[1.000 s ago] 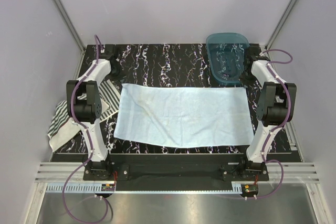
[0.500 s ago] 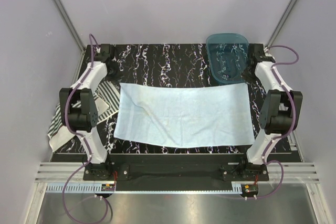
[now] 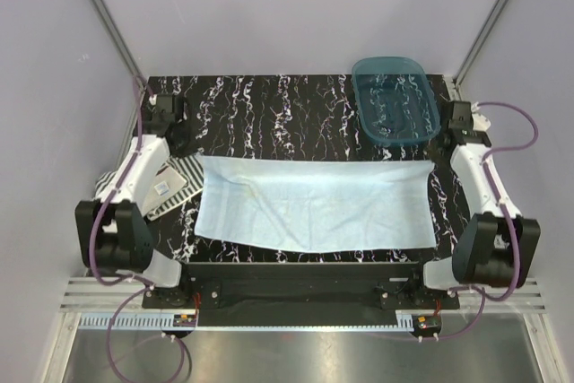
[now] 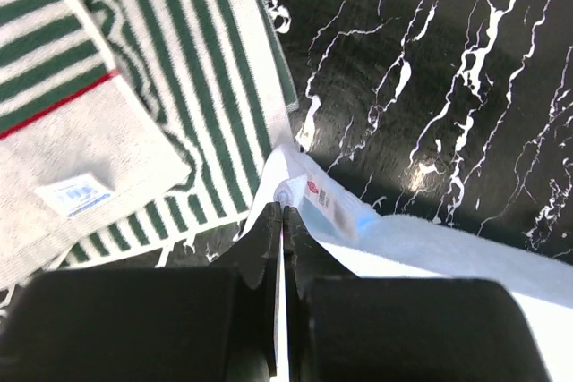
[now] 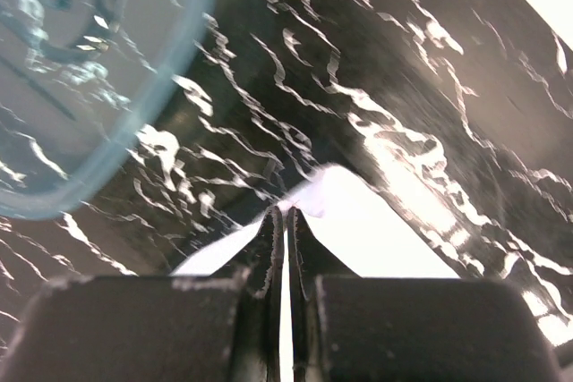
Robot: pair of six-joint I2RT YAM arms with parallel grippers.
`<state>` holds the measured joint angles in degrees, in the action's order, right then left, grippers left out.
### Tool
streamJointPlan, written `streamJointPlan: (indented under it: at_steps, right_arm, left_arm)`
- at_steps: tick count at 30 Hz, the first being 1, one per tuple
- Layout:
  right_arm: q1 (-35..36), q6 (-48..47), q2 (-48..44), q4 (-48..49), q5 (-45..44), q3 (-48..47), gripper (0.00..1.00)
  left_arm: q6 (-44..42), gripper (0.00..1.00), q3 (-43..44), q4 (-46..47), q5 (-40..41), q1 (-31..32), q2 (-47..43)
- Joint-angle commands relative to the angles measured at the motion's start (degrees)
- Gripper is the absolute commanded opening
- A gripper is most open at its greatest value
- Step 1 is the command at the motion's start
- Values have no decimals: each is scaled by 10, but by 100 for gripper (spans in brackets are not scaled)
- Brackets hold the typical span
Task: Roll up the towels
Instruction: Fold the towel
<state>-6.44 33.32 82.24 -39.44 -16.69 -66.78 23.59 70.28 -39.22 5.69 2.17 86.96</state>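
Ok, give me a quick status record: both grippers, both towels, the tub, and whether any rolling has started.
left gripper: shut on the far left corner of the blue towel, next to its label
right gripper: shut on the blue towel's far right corner
blue towel: spread open across the table, not rolled
striped towel: lying folded over at the table's left side, no gripper on it
tub: far right corner of the table
rolling: not begun on either towel

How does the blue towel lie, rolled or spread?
Spread: the blue towel is one open sheet with its far edge held up off the table, no roll started.
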Motion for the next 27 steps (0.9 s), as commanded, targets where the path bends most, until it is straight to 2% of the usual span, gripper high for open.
streamJointPlan:
  at_steps: [1, 14, 27]
  right_arm:
    - [-14, 12, -57, 8, 9, 41, 0]
    - [-26, 45, -155, -2, 40, 147, 0]
    - [-36, 74, -262, -42, 15, 207, 0]
  left_arm:
    - [7, 0, -29, 13, 25, -4, -57]
    - [36, 0, -177, -3, 29, -4, -210]
    - [92, 0, -237, -25, 26, -4, -323]
